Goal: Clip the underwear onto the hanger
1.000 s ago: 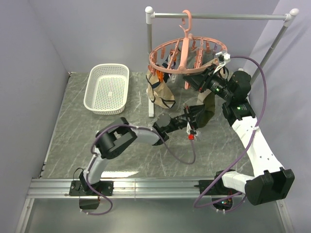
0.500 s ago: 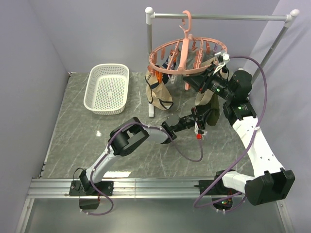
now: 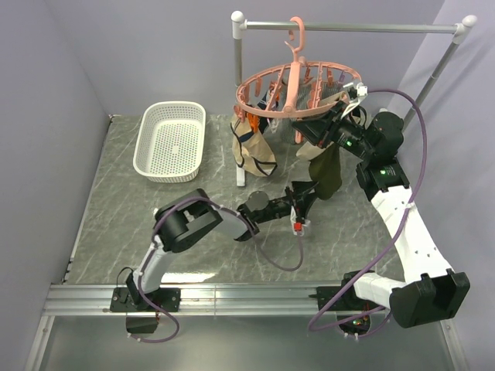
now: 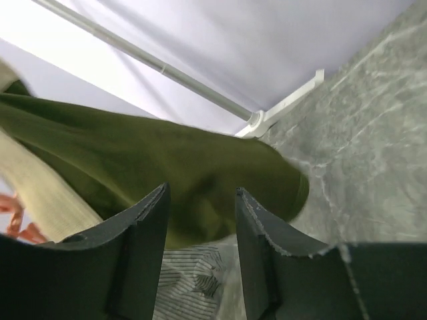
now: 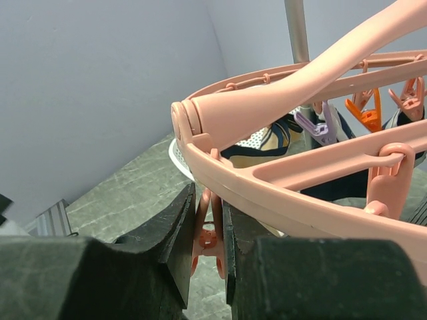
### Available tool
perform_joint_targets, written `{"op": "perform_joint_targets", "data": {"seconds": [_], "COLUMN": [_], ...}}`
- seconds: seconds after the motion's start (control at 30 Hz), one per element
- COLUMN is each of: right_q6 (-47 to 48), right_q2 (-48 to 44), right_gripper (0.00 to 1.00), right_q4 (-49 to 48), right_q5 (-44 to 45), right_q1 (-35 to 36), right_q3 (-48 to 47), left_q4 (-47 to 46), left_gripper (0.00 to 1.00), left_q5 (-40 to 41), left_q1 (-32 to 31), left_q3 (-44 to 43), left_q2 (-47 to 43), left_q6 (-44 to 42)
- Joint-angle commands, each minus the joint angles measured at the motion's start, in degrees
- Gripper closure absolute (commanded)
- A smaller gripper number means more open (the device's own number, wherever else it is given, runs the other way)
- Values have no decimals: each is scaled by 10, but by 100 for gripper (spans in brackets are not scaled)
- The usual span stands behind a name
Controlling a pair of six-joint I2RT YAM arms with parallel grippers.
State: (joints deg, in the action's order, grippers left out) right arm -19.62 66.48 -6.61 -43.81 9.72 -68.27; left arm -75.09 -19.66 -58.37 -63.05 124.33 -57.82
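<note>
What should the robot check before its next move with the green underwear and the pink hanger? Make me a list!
1. Hanger hooked on the grey rail: ok.
2. Right gripper pinching a peg under the ring: ok.
3. Underwear hanging below the hanger: ok.
4. Underwear edge caught inside that peg: cannot tell, no view shows it.
5. Left gripper open and empty, with the underwear just beyond its fingers: ok.
</note>
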Motion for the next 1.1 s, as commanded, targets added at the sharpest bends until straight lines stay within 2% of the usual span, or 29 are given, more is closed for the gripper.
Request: {"op": "perform_joint_targets", "data": {"seconds": [0.0, 0.2, 0.3, 0.5, 0.67, 0.83, 0.87, 0.93, 0.97, 1.07], "right_q6": [-1, 0, -2, -9, -9, -8, -8, -9, -11, -16], "right_q2": [-22, -25, -23, -23, -22, -23, -23, -23, -23, -23], "right_gripper": [100, 100, 100, 100, 100, 100, 100, 100, 100, 100], "right_q4": [-24, -31, -35, -45, -45, -46, -46, -49, -50, -55], "right_q5": [-69, -80, -85, -90, -94, -101, -102, -104, -107, -113], "right_q1": [2, 0, 0, 0, 0, 0, 0, 0, 0, 0], "right_q3": [-15, -14, -15, -10, -12, -11, -12, -11, -11, -10], "left_q4": [-118, -45, -13, 44, 88, 116, 119, 117, 119, 122], "left_gripper": [51, 50, 50, 55, 55, 47, 35, 27, 19, 17], "left_q5": [0, 30, 27, 70, 110, 84, 75, 65, 62, 63], "left_q1": [4, 47, 74, 94, 99, 110, 113, 115, 118, 122], "left_q3": [43, 71, 58, -28, -99, -147, -152, -164, -170, -195], "left_q2": [-87, -167, -168, -112, -62, -25, -22, -10, -5, 13], "left_q6": [62, 274, 341, 406, 414, 438, 443, 456, 460, 487]}}
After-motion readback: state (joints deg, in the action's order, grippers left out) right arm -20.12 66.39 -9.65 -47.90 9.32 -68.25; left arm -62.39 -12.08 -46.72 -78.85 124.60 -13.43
